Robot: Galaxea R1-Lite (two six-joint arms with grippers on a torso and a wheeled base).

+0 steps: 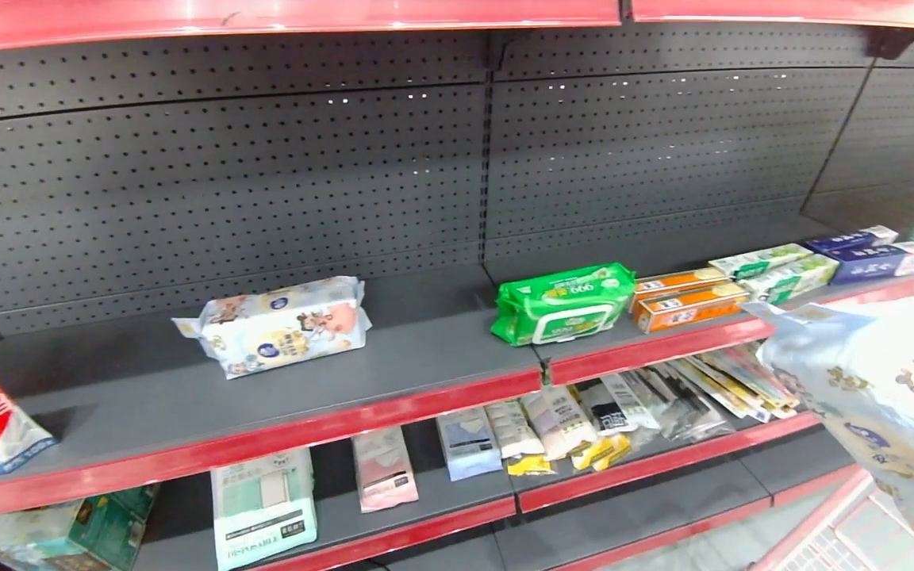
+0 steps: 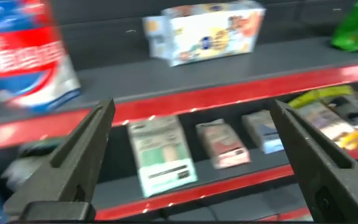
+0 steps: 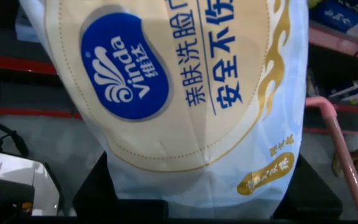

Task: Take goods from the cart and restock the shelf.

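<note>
Placement counts: right fingers (image 3: 95, 190) grip the tissue pack (image 1: 877, 388); lay it flat beside the matching pack (image 1: 274, 323) on the shelf (image 1: 147, 381); left fingers (image 2: 79, 155) gape wide, empty

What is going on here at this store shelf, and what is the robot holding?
The robot is restocking a shelf. Its right gripper is shut on a pale blue tissue pack, held in front of the shelf's right part and not yet set down. The left gripper is open and empty, facing the shelf. A similar pack already lies on the middle board, to the left of a green wipes pack.
</note>
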